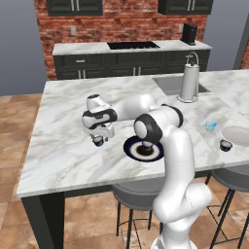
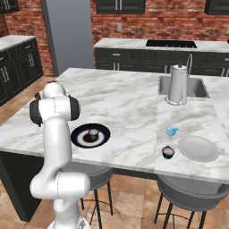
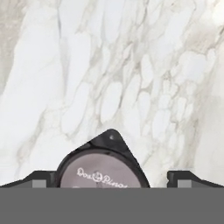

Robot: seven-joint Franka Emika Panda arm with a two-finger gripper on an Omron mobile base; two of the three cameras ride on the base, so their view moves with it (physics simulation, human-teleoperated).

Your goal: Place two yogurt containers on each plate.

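One dark yogurt cup (image 1: 98, 141) with a pale printed lid stands on the marble counter (image 1: 73, 97) near the front edge, just beside the navy plate (image 1: 130, 147) on its left-edge side. In the hand view this cup (image 3: 101, 168) sits between the two dark fingertips (image 3: 181, 179), which stand far apart on either side of it without touching it. The hand (image 1: 99, 137) hangs directly over the cup with its fingers spread wide and nothing gripped.

A second dark cup (image 2: 93, 133) rests on the brown centre of the navy plate (image 2: 79, 137), which has a white ring.

Toward the counter's right end, the whitish grey plate (image 2: 199, 148) lies near the front edge with nothing on it. A third dark cup (image 2: 168, 152) stands on the counter just beside that plate, and the light blue boxy yogurt container (image 2: 172, 130) stands a little further back from the front edge, near the plate but apart from it.

Beyond them, a paper towel roll on a stand stands upright beside the sink (image 2: 199, 89).
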